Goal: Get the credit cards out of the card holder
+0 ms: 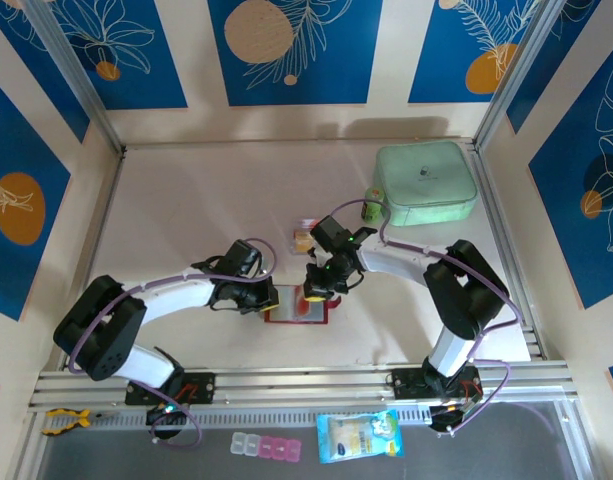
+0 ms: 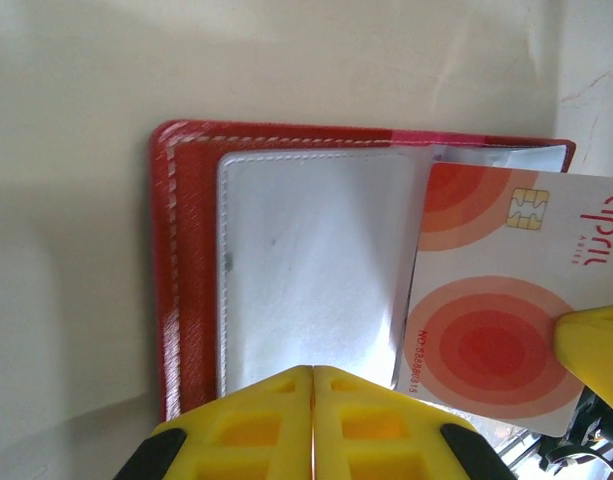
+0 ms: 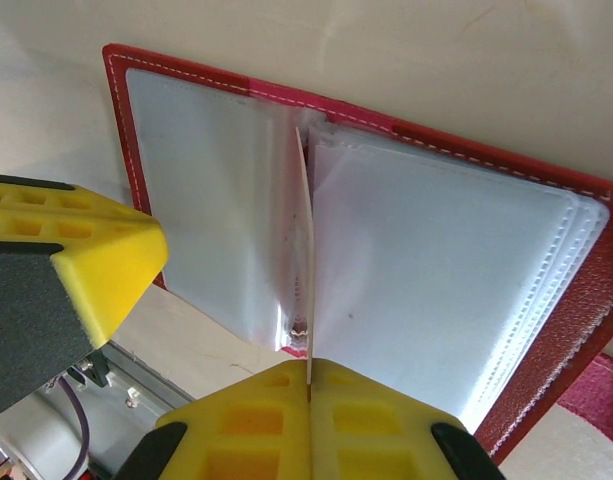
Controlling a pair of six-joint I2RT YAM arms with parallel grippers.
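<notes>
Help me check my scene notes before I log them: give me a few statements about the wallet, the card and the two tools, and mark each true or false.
1. The card holder lies open on the table. True.
2. The right tool is shut on a red-and-white card. True.
3. The left tool is spread wide open. False: its fingers are shut together at the holder's edge.
4. The mint-green case sits at the table's near left corner. False: it is at the far right corner.
5. The held card carries a gold chip. True.
</notes>
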